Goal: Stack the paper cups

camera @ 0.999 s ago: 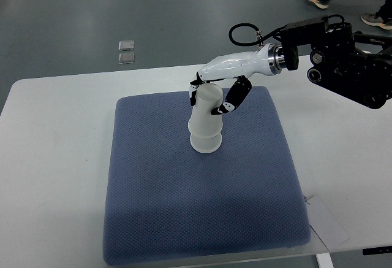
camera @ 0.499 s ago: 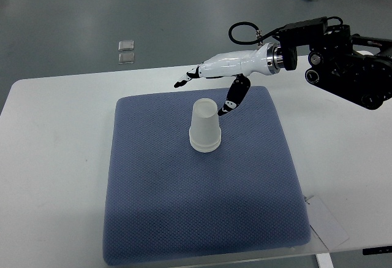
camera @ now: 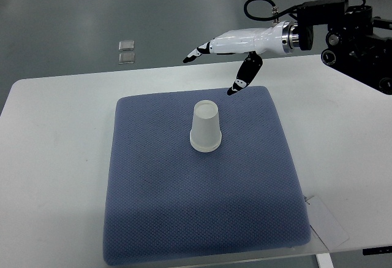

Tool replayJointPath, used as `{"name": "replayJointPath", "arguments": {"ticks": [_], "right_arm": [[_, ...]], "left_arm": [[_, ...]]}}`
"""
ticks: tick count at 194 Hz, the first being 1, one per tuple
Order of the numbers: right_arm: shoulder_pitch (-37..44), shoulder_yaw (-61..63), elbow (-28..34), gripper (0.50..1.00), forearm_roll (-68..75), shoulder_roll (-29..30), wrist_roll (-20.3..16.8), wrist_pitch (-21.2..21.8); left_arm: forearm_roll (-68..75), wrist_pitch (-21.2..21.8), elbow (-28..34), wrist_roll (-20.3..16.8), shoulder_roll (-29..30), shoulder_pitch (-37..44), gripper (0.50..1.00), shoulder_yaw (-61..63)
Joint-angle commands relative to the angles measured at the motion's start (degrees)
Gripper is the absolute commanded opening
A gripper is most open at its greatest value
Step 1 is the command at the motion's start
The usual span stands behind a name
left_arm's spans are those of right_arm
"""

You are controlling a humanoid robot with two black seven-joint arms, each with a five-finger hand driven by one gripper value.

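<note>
A white paper cup stack (camera: 205,127) stands upside down near the middle back of the blue mat (camera: 202,206). My right hand (camera: 213,70) hovers above and behind the cup, near the mat's far edge, apart from it. Its fingers (camera: 195,54) are spread wide and the thumb hangs down, with nothing held. The right arm comes in from the upper right. The left arm is out of view.
The mat lies on a white table (camera: 55,157). A white paper tag (camera: 327,222) lies by the mat's front right corner. Two small clear squares (camera: 127,51) sit on the grey floor beyond the table's far edge.
The right hand let go of the cup, opened, and lifted up and back to the right. The cup stack settled lower on the mat.
</note>
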Motion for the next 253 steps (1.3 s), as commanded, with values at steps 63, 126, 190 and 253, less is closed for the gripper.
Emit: {"name": "replayJointPath", "arguments": {"ticks": [63, 126, 190, 253], "right_arm": [[-7.37, 6.02, -4.84, 0.911, 18.62, -10.36, -5.0, -5.71], [-20.46, 10.15, -10.37, 0.911, 43.57, -8.51, -15.99, -18.72], [-27.93, 12.35, -12.22, 0.913, 56.41, -2.09, -18.45, -31.99], [-30.3, 15.43, -12.66, 0.913, 56.5, -0.16, -17.92, -33.49]], "left_arm": [[0.02, 0.0, 0.0, 0.0, 0.0, 0.0, 1.0, -0.01], [0.02, 0.0, 0.0, 0.0, 0.0, 0.0, 1.0, -0.01], [0.02, 0.0, 0.0, 0.0, 0.0, 0.0, 1.0, -0.01], [-0.07, 0.0, 0.0, 0.0, 0.0, 0.0, 1.0, -0.01]]}}
